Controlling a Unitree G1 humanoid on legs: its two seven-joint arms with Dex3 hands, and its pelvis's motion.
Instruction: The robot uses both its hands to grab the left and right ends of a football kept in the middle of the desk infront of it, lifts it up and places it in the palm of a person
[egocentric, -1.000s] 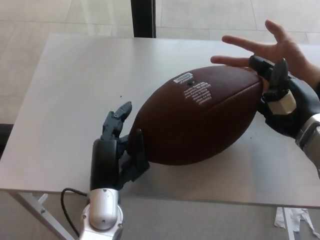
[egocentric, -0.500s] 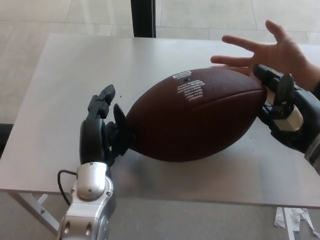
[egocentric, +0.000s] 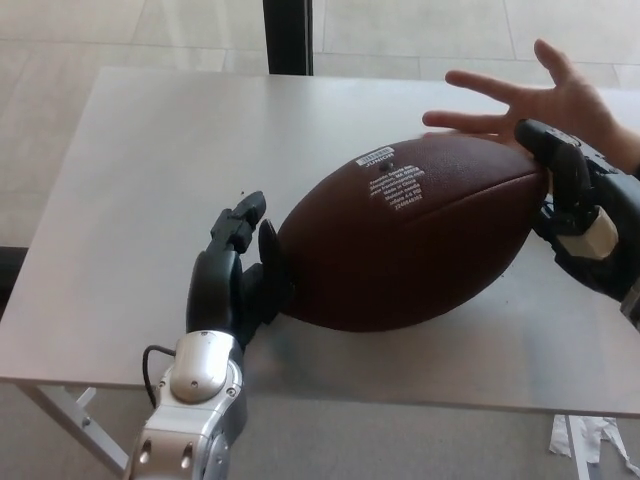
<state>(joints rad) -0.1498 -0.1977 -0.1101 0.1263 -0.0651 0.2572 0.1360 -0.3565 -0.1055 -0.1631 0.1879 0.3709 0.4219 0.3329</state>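
Nearest the camera we see the left hand (egocentric: 238, 275) pressed against the left tip of the football (egocentric: 410, 245), its thumb on the leather and its two fingers (egocentric: 238, 225) splayed upward beside the tip; it braces that end rather than wrapping it. The football is tilted, its right end higher, above the middle of the desk (egocentric: 150, 150); we cannot tell whether its underside touches the surface or clears it. At the right end, the right hand (egocentric: 580, 220) cups the other tip, fingers curled over it, so the ball is clamped between both hands. Behind that end, a person's hand (egocentric: 545, 100) waits open, fingers spread, just beyond the ball. We judge the step to be the lift and carry: the next move calls for keeping inward pressure equal while moving the ball onto the palm. The right forearm is cut off by the picture edge, the person's palm is partly hidden behind the ball and right hand, and the white printed label (egocentric: 377, 157) is too small to read.
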